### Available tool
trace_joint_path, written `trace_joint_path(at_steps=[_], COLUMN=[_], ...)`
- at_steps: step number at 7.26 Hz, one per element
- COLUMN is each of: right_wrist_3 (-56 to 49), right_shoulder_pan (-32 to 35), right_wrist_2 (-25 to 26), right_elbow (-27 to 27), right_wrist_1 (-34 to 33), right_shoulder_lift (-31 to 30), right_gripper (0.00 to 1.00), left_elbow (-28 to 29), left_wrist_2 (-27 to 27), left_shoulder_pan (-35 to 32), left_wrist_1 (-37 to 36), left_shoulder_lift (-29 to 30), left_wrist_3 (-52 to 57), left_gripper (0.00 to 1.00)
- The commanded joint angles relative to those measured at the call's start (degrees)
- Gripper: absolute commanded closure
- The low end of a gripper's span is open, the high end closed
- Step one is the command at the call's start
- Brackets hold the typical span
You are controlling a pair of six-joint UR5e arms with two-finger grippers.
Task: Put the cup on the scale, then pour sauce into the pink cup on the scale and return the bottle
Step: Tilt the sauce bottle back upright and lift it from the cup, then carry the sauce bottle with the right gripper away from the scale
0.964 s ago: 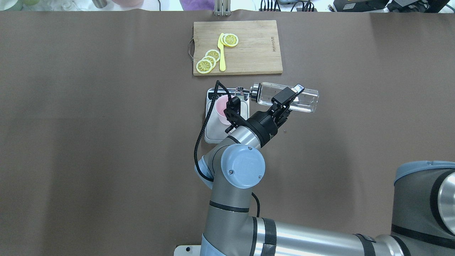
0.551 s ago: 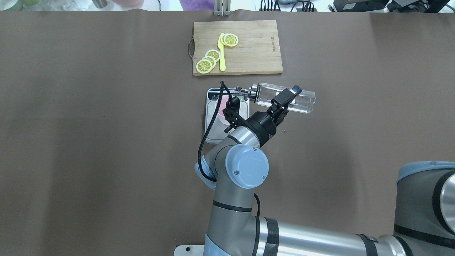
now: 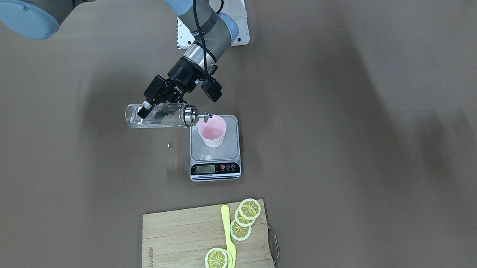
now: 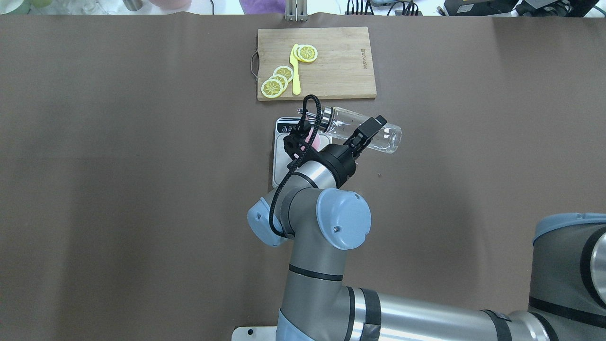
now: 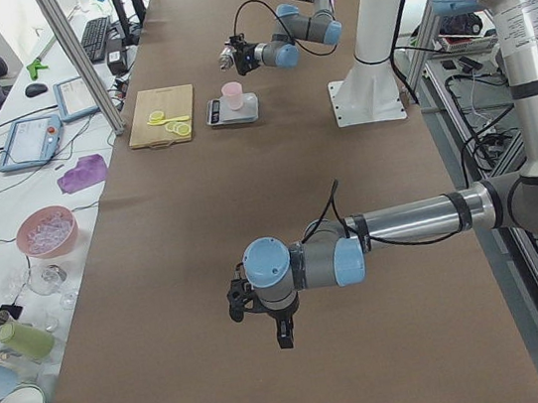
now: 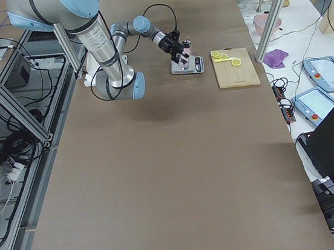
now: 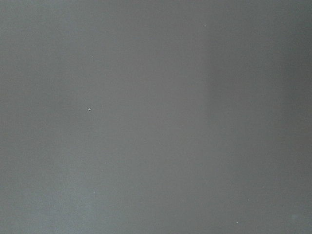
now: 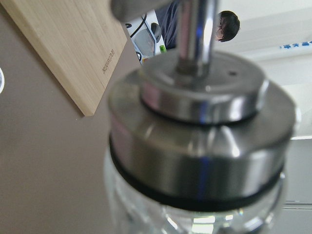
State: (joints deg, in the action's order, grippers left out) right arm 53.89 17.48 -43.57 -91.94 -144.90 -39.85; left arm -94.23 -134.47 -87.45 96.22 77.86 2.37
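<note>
Bottle (image 3: 156,116), near-level in clamped right jaws, spout at rim of cup (image 3: 212,132) on scale (image 3: 231,144). Tilt slowly, with spout over cup's mouth. Left jaws: empty; whether open or shut cannot be told.

A robotics lab: a long brown-covered table (image 6: 179,178) framed by aluminium posts (image 5: 81,59), with teach pendants (image 6: 329,73) alongside.

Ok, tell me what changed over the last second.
The right gripper, still shut on the bottle, carried it toward the robot's left, so the spout now reaches the rim of the cup. Nothing was let go. The cup, the scale and the cutting board stayed put.
</note>
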Motion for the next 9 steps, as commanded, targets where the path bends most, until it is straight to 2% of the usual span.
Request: trace_joint_path(at_steps=[1, 2, 4, 5, 7, 9], right_wrist_3=[-7.79, -8.62, -8.45, -8.71, -15.27, -19.59], right_shoulder_pan=[2.1, 3.68, 8.77, 10.71, 15.71, 21.42], right_wrist_2=[-5.18, -8.43, -15.8, -18.28, -27.31, -32.07], right_elbow=[-13.27, -18.74, -23.43, -25.81, -29.16, -29.43], right_wrist_1=[7.13, 9.52, 9.63, 13.55, 30.21, 38.6], right_shoulder_lift=[-5.99, -8.99, -9.71, -12.33, -22.68, -29.81], right_gripper=[1.0, 1.0, 1.0, 1.0, 1.0, 1.0], left_elbow=[-0.08, -0.25, -0.43, -0.43, -0.43, -0.86], left_wrist_2=[-0.01, -0.01, -0.27, -0.27, -0.27, -0.36], left_shoulder_pan=[0.0, 0.0, 0.0, 0.09, 0.09, 0.09], left_wrist_1=[0.19, 0.19, 0.28, 0.19, 0.19, 0.28], left_shoulder_lift=[0.01, 0.01, 0.45, 0.71, 1.06, 1.06], left_wrist_3=[0.09, 0.09, 0.09, 0.09, 0.09, 0.09], left_gripper=[0.02, 0.02, 0.02, 0.02, 0.02, 0.02])
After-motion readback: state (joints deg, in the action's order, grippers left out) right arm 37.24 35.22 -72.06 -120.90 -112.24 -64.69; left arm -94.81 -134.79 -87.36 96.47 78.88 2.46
